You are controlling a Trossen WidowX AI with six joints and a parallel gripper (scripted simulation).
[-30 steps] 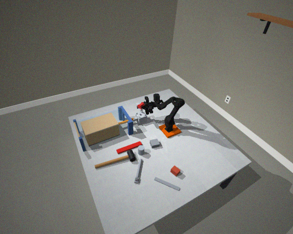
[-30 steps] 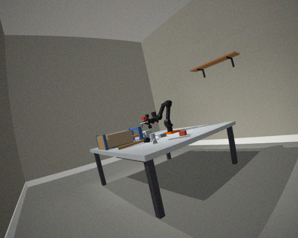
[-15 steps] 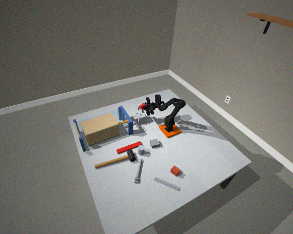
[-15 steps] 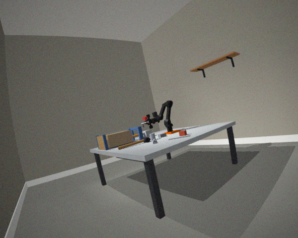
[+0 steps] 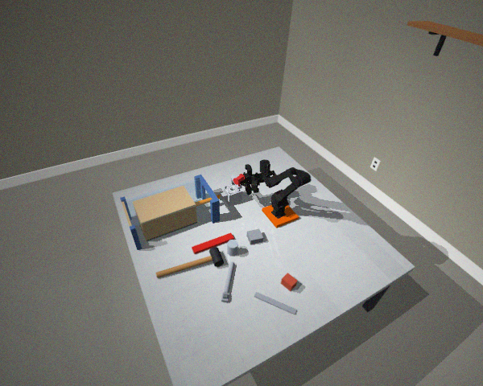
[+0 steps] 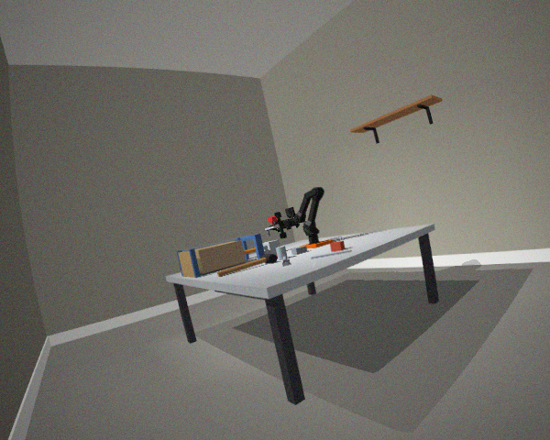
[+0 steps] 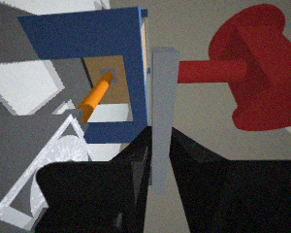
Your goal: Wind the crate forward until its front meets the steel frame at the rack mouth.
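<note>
My gripper point(image 5: 244, 182) point(image 6: 276, 225) point(image 7: 158, 130) is shut on the winch handle, a grey bar with a red knob point(image 5: 238, 179) point(image 6: 271, 219) point(image 7: 272, 73). The handle is in the air; its square key cannot be made out. The pale winch point(image 5: 232, 190) point(image 7: 63, 155) stands on the bench below the handle, at lower left in the wrist view; its top hole is not clear. The tan crate point(image 5: 164, 205) point(image 6: 221, 257) sits flat behind the blue steel frame point(image 5: 215, 210) point(image 6: 258, 247) point(image 7: 82, 39), with a gap between them. An orange strap point(image 5: 203, 202) point(image 7: 97, 94) runs from crate towards winch.
On the bench lie a mallet point(image 5: 183, 266), a red bar point(image 5: 212, 243), a wrench point(image 5: 229, 278), a flat grey bar point(image 5: 274, 303) and a red block point(image 5: 288, 281). A grey cylinder point(image 5: 232, 248) and a grey block point(image 5: 255, 236) stand between the arm's orange base point(image 5: 277, 220) and the mallet.
</note>
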